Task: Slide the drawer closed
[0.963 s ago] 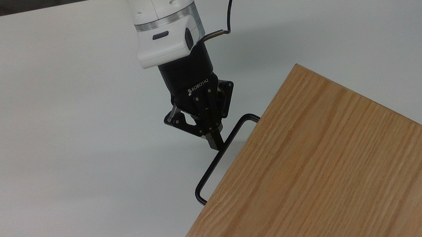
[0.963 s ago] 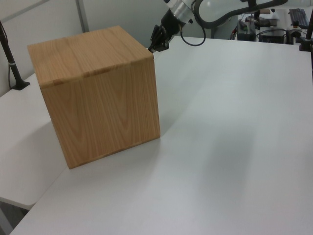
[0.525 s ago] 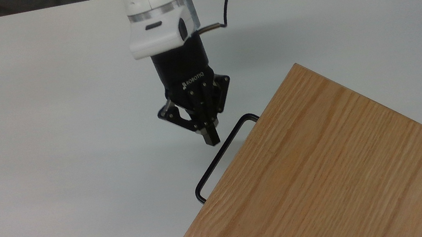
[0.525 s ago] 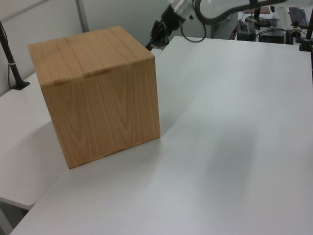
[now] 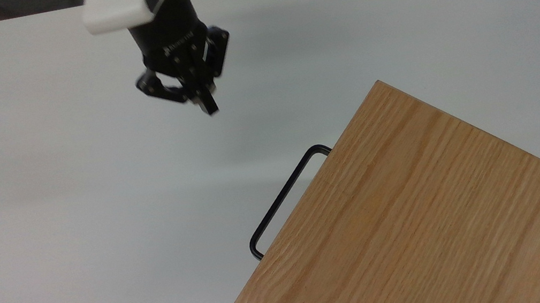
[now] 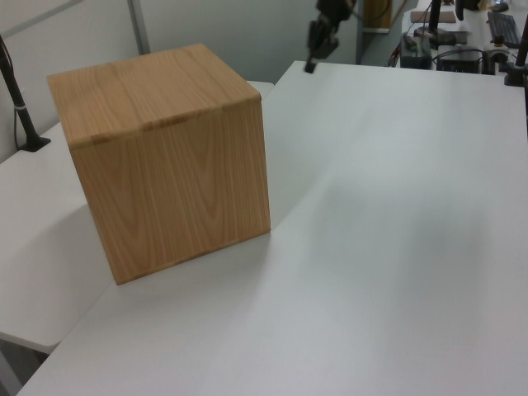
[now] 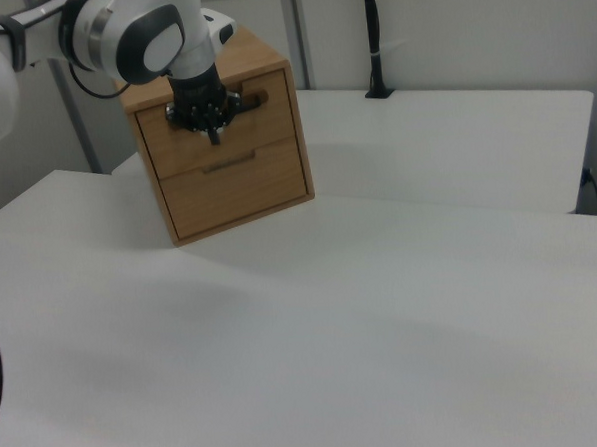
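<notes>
We find the drawer (image 7: 215, 113) flush in the cabinet (image 6: 165, 157) on the worktop (image 5: 69, 216). Pincer (image 5: 209, 108) hangs pinched narrow, empty, well apart. Stiff wood, rail-guided; we judge pushing its front best.

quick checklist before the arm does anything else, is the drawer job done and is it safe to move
1. Drawer flush with the cabinet front: ok, in the right view.
2. Handle free of the gripper: ok, clear gap in the top view.
3. Gripper empty: ok, fingers together, nothing held.
4. Gripper lifted off the table: ok in the left view.
5. Lower drawer shut: ok.
6. Drawer fully seated inside: cannot tell.
</notes>
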Motion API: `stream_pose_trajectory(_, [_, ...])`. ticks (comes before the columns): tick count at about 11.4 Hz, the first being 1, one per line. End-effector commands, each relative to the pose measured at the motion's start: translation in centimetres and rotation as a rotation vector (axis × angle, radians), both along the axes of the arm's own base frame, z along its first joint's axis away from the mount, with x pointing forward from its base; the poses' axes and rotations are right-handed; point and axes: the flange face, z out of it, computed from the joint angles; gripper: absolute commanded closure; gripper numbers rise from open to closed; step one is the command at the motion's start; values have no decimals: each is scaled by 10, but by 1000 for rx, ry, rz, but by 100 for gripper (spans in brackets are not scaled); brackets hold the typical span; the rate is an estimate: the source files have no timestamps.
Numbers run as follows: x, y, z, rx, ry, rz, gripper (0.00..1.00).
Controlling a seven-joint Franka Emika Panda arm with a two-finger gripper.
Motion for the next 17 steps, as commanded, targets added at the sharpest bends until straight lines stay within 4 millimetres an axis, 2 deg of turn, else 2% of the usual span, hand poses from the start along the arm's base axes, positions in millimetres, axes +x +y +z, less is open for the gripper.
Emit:
stream_pose_trajectory(1, [-63,-31,23,26,207,-201,100])
stream_pose_trajectory(2, [-73,-34,28,14,252,-296,100])
stream_pose_trajectory(4, [-98,-31,26,-16,357,-434,100])
stream_pose_trajectory(5, [-108,-21,29,-38,376,-490,100])
stream_pose_trajectory(7, [-114,-18,33,-31,384,-596,100])
stream_pose_trajectory(12, [-111,-28,30,-140,340,-419,100])
stream_pose_trajectory(13, [-112,-30,32,-154,332,-420,94])
stream_pose_trajectory(14, [-113,-30,33,-153,337,-421,14])
stream_pose_trajectory(15, [-112,-30,34,-153,330,-429,0])
stream_pose_trajectory(17, [-113,-30,37,-154,328,-433,0])
